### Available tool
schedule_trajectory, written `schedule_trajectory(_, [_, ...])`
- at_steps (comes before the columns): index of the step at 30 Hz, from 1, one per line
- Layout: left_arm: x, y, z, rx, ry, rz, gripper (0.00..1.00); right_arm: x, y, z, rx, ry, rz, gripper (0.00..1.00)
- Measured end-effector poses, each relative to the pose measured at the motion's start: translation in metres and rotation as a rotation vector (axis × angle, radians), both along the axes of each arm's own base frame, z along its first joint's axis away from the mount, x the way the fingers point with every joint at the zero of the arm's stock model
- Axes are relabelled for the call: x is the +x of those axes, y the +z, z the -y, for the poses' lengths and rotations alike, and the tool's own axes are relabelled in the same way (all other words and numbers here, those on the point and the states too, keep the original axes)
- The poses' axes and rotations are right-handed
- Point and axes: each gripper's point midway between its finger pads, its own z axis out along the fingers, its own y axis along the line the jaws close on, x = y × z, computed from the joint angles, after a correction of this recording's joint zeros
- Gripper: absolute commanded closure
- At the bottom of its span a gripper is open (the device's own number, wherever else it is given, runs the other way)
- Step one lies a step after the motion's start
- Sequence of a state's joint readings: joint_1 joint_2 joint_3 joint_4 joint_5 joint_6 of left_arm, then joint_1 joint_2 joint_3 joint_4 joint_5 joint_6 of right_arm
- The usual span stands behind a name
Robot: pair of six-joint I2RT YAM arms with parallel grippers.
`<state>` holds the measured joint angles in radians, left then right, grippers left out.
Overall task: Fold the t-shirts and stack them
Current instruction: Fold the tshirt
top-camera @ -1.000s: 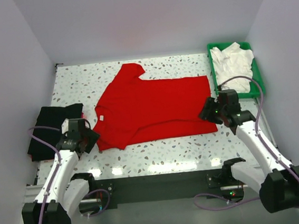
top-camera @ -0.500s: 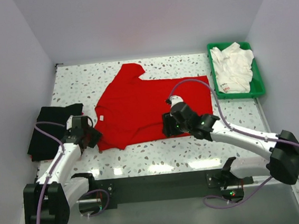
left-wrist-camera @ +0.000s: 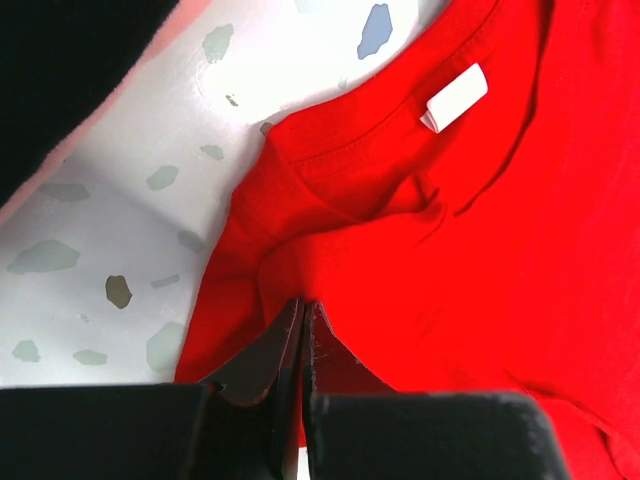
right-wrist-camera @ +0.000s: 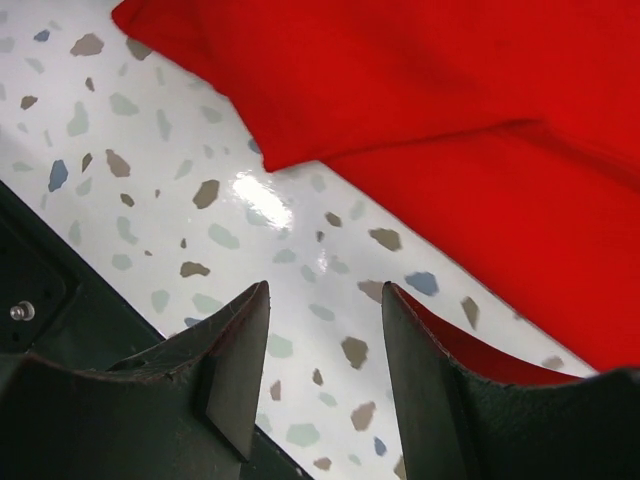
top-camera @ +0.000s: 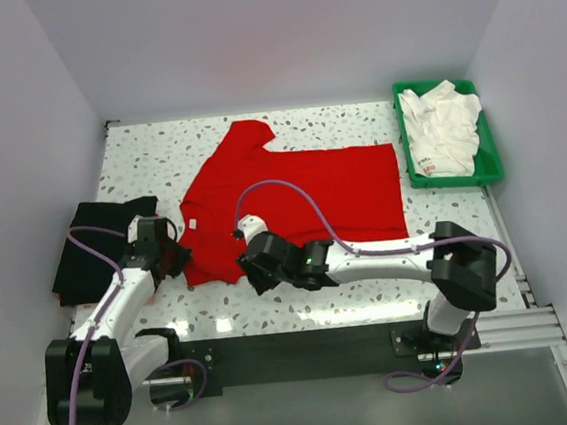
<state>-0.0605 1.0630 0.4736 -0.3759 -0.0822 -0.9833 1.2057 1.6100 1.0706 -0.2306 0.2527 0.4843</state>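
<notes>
The bright red t-shirt (top-camera: 292, 197) lies spread flat on the speckled table, its white neck label (left-wrist-camera: 457, 97) facing left. My left gripper (top-camera: 178, 260) sits at the shirt's left edge below the collar; in the left wrist view its jaws (left-wrist-camera: 302, 306) are shut on a fold of the red cloth (left-wrist-camera: 480, 250). My right gripper (top-camera: 252, 275) reaches across to the shirt's near-left hem, open (right-wrist-camera: 325, 290) over bare table just short of the red cloth (right-wrist-camera: 450, 100). A black t-shirt (top-camera: 96, 246) lies folded at far left. White t-shirts (top-camera: 441, 127) fill the tray.
The green tray (top-camera: 488, 148) stands at the back right corner. The table's dark front rail (right-wrist-camera: 40, 290) runs close beside the right gripper. The right arm (top-camera: 388, 258) stretches along the near edge of the red shirt. White walls enclose three sides.
The right arm swept from beside the green tray leftward along the shirt's near edge to its near-left hem, staying open. The left gripper closed on the red shirt's left edge.
</notes>
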Motion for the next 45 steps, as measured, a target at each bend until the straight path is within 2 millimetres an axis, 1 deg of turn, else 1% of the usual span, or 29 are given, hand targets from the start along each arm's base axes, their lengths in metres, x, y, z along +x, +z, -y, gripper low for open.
schedule_trajectory(3, [0.001,0.0,0.0,0.001,-0.003,0.004,1.0,-0.007,-0.012,-0.023,-0.031,0.057,0.022,0.47])
schedule_trajectory(8, [0.006,0.006,0.001,0.001,-0.011,0.019,1.0,-0.014,-0.033,-0.052,-0.094,0.128,0.066,0.47])
schedule_trajectory(11, [0.011,0.011,0.002,0.001,-0.019,0.034,1.0,-0.014,-0.041,-0.061,-0.116,0.147,0.077,0.47])
schedule_trajectory(15, [0.016,0.018,0.003,0.0,-0.031,0.05,1.0,-0.008,-0.048,-0.069,-0.134,0.146,0.094,0.48])
schedule_trajectory(20, [0.02,0.022,0.005,-0.002,-0.042,0.056,1.0,0.003,-0.049,-0.082,-0.141,0.123,0.133,0.52])
schedule_trajectory(29, [0.025,0.027,0.006,-0.007,-0.049,0.065,1.0,0.022,-0.054,-0.092,-0.181,0.086,0.205,0.59])
schedule_trajectory(35, [0.026,0.028,0.008,-0.015,-0.055,0.064,1.0,0.028,-0.063,-0.089,-0.225,0.08,0.231,0.68])
schedule_trajectory(38, [0.027,0.028,0.009,-0.018,-0.058,0.064,1.0,0.03,-0.065,-0.09,-0.237,0.078,0.238,0.75])
schedule_trajectory(39, [0.027,0.028,0.009,-0.019,-0.059,0.064,1.0,0.03,-0.065,-0.091,-0.238,0.079,0.239,0.81])
schedule_trajectory(41, [0.028,0.029,0.01,-0.021,-0.06,0.066,1.0,0.031,-0.065,-0.089,-0.248,0.079,0.245,0.85])
schedule_trajectory(42, [0.029,0.03,0.01,-0.022,-0.061,0.069,1.0,0.032,-0.064,-0.089,-0.25,0.075,0.251,0.9])
schedule_trajectory(44, [0.031,0.033,0.01,-0.024,-0.063,0.074,1.0,0.034,-0.062,-0.089,-0.254,0.072,0.26,0.96])
schedule_trajectory(45, [0.032,0.033,0.01,-0.024,-0.063,0.075,1.0,0.034,-0.061,-0.089,-0.254,0.071,0.263,0.98])
